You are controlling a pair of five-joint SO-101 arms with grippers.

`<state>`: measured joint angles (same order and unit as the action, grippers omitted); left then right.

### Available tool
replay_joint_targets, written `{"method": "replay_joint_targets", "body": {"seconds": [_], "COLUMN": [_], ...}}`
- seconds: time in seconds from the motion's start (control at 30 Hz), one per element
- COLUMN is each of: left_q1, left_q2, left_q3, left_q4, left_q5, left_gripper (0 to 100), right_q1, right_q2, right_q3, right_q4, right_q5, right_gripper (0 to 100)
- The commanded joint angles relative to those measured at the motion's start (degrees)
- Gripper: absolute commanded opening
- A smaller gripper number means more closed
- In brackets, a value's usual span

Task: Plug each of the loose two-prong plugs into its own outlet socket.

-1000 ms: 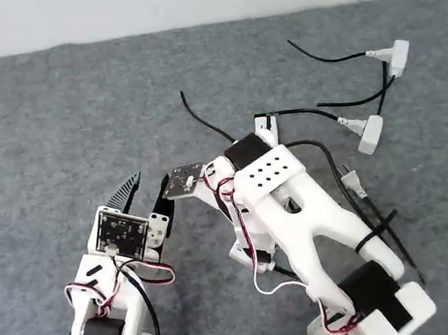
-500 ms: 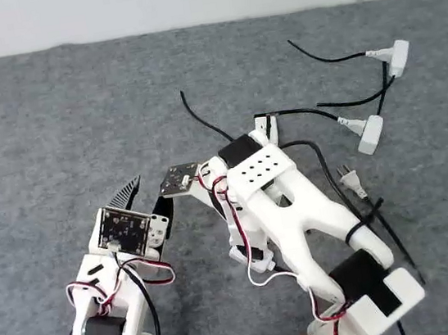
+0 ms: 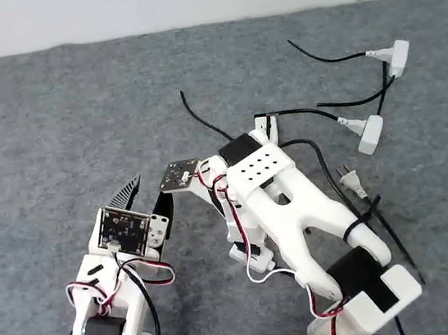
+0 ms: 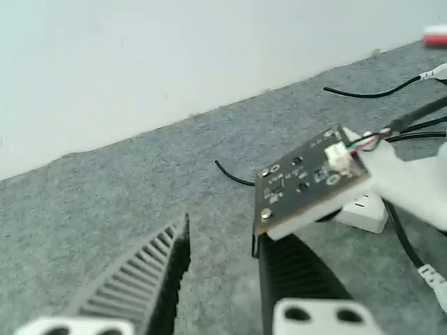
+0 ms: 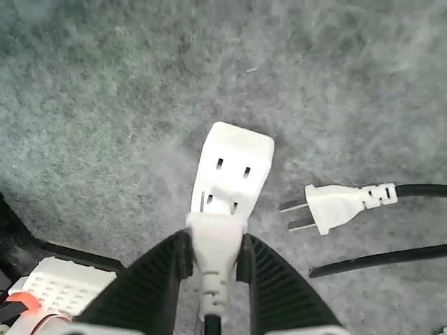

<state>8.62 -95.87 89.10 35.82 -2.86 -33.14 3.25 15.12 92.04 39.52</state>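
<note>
Where the right gripper [image 5: 211,252] pinches a white plug [image 5: 215,229] between its black jaws, the prongs meet the near slots of a white outlet socket [image 5: 236,167] lying flat on the grey carpet [image 5: 105,105], with one prong partly bare. Just beside that socket lies a loose plug [image 5: 334,207], its prongs pointing toward it. The left gripper [image 3: 147,196] hovers apart, jaws spread and holding nothing. Farther off lie a second socket [image 3: 371,133] and a third socket [image 3: 398,55], each with a cord at it.
</note>
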Motion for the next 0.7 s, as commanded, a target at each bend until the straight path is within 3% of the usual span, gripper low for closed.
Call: {"method": "replay_joint_targets", "body": {"seconds": [0.0,0.67], "left_q1": [0.09,-4.22], "left_q2": [-0.18,-0.18], "left_q3": [-2.07,-2.77], "left_q4": [-2.11,-3.25], "left_q5": [0.35,3.08], "left_gripper": [16,16], "right_q1": [-0.48,0.04], "right_q2": [0.92,-1.1], "right_q3": [0.35,-1.32], "right_q4": [2.51,4.97], "right_q5": [-0.62,-0.7], "right_gripper": [0.9,0.9]}}
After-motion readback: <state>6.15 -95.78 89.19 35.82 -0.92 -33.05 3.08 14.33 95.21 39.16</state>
